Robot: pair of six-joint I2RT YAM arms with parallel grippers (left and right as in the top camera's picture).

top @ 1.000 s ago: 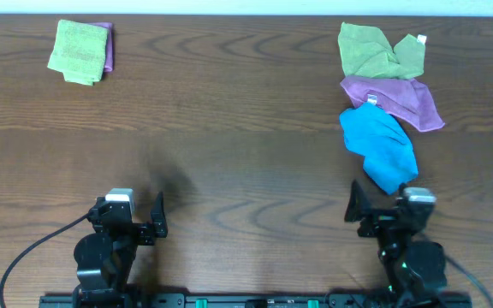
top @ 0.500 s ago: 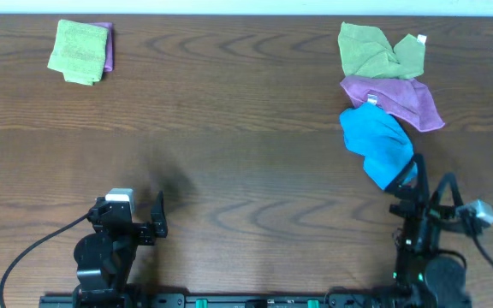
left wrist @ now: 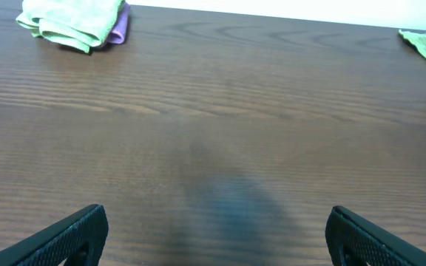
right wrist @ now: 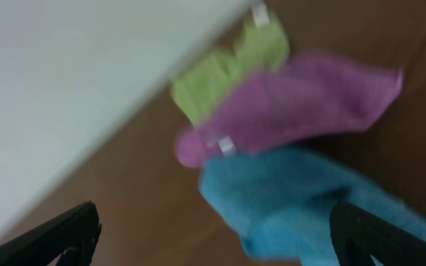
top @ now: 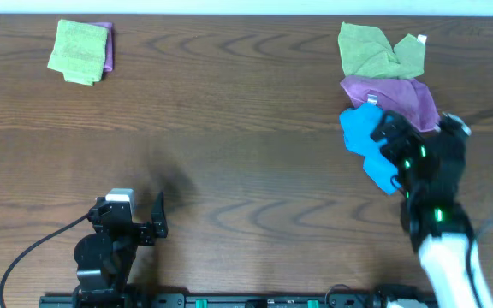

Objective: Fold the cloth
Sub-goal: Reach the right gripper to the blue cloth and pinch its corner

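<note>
On the right side of the desk [top: 229,111], the cloth [top: 359,135] lies crumpled, its far edge touching a purple cloth [top: 398,92], with a light green cloth [top: 371,47] just beyond. Over its near part hangs the right claw [right wrist: 213,218], fingers spread wide and holding nothing. The left claw [left wrist: 217,218] sits low near the front edge, well apart from the cloth, likewise released and empty.

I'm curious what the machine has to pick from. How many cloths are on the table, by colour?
Green cloths: 2
Purple cloths: 2 (one only peeks out from under the folded green one)
Blue cloth: 1
Total: 5
</note>
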